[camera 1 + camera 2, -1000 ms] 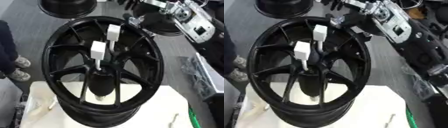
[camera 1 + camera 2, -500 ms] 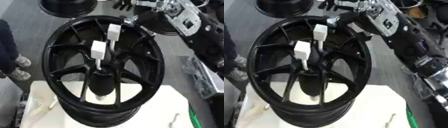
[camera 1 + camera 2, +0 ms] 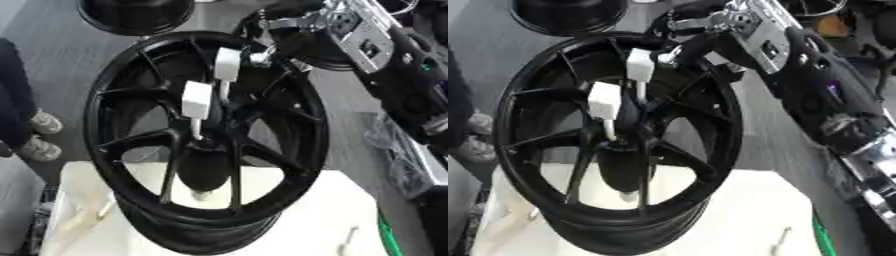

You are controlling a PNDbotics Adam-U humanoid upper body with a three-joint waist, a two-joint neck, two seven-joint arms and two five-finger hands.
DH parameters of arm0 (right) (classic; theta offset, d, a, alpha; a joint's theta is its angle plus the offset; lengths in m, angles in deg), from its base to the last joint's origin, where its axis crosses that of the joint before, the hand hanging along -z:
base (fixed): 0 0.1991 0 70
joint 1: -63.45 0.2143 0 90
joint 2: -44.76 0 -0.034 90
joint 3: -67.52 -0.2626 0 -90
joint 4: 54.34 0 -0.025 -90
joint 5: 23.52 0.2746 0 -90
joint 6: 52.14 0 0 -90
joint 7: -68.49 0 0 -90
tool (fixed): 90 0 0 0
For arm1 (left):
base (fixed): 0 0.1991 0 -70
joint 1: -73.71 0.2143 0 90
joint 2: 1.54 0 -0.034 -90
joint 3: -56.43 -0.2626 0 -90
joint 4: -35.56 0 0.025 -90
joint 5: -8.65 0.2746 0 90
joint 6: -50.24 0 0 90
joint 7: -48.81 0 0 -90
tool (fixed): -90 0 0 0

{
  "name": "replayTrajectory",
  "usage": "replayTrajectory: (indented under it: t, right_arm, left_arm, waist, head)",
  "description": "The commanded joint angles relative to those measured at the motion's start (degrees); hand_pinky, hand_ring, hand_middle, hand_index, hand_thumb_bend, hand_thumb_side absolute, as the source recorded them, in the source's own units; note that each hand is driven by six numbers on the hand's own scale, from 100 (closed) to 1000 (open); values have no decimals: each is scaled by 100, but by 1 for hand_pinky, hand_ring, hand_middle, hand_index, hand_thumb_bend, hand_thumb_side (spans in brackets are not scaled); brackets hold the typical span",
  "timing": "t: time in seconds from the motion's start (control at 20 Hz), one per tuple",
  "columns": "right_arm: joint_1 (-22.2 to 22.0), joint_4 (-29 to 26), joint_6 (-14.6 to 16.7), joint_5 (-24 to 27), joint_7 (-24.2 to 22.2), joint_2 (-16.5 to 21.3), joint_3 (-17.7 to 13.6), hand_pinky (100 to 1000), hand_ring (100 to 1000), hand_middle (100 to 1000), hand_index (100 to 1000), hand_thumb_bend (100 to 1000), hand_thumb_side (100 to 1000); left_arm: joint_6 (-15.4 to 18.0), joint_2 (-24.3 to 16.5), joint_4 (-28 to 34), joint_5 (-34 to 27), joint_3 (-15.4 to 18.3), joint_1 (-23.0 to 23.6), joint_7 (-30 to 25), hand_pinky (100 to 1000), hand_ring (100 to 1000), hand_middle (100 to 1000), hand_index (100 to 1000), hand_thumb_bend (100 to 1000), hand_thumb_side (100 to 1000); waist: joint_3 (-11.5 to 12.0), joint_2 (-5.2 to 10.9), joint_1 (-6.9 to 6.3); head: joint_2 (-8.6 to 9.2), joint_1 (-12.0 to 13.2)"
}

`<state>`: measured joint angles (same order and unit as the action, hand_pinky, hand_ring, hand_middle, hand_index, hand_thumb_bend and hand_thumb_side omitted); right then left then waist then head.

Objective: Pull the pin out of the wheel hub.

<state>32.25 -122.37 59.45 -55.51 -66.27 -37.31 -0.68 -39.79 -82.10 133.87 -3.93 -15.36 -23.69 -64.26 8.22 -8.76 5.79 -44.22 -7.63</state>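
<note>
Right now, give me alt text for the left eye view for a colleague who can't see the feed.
A black wheel hub lies face up on a pale table, with two white-handled pins stuck into its centre. The robot's right hand reaches in from the upper right, close to the upper pin; whether it touches it cannot be told. A second dark wheel lies behind.

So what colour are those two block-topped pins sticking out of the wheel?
White pins, against the black wheel hub; clearest in the left eye view.
</note>
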Motion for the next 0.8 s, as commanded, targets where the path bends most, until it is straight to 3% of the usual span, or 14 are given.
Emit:
replayTrajectory:
  t: [0.05,0.4,0.8]
  right_arm:
    - [169,-187,-33,22,-341,37,-141,809,807,879,944,100,895]
    - [204,-290,-135,-112,-715,-107,-170,805,803,880,950,100,903]
    - [221,-203,20,-387,-720,-287,-98,799,793,866,950,100,728]
  left_arm:
    - [15,-49,81,17,23,-37,-25,552,514,512,642,655,819]
    - [21,-40,80,30,18,-39,-45,552,499,512,642,658,812]
    - [23,-30,79,39,11,-48,-62,551,497,513,643,660,807]
  waist:
    - [3,90,-49]
    - [31,90,-59]
    - [66,89,-62]
  head:
    - [10,-6]
    - [10,-37]
    - [10,-69]
